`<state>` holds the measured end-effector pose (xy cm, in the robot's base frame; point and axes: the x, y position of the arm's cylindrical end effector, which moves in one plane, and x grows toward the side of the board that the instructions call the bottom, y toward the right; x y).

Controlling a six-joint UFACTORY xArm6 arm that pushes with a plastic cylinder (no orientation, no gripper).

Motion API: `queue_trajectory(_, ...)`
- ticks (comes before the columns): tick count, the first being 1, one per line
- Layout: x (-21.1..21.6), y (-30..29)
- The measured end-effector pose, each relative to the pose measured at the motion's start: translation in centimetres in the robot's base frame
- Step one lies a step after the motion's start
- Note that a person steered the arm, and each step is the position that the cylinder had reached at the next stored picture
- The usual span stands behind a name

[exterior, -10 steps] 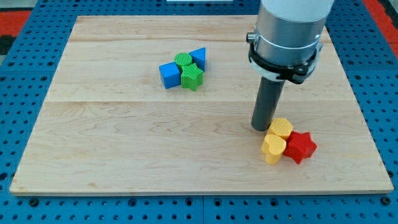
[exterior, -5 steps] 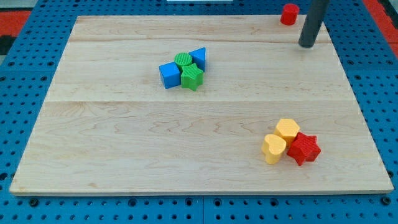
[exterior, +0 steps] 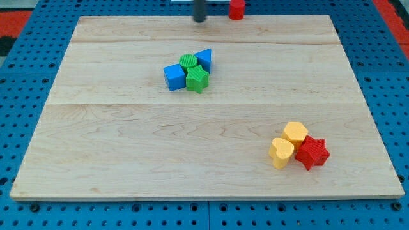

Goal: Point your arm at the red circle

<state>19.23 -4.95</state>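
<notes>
The red circle sits at the view's top edge, just at the board's far rim, partly cut off by the frame. My tip is a dark rod end at the view's top, a short way to the left of the red circle and apart from it. A red star lies at the lower right, touching two yellow blocks.
A cluster sits upper middle: blue cube, green circle, green star, blue triangle. At lower right a yellow hexagon and a yellow heart sit together. The wooden board lies on a blue pegboard.
My tip moved from beside the yellow blocks to the top right, then left along the top edge. The red circle moved left along the top edge from about the right corner.
</notes>
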Motion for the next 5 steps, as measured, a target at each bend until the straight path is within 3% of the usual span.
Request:
queue_trajectory(3, 0.0, 0.5)
queue_trajectory(5, 0.1, 13.0)
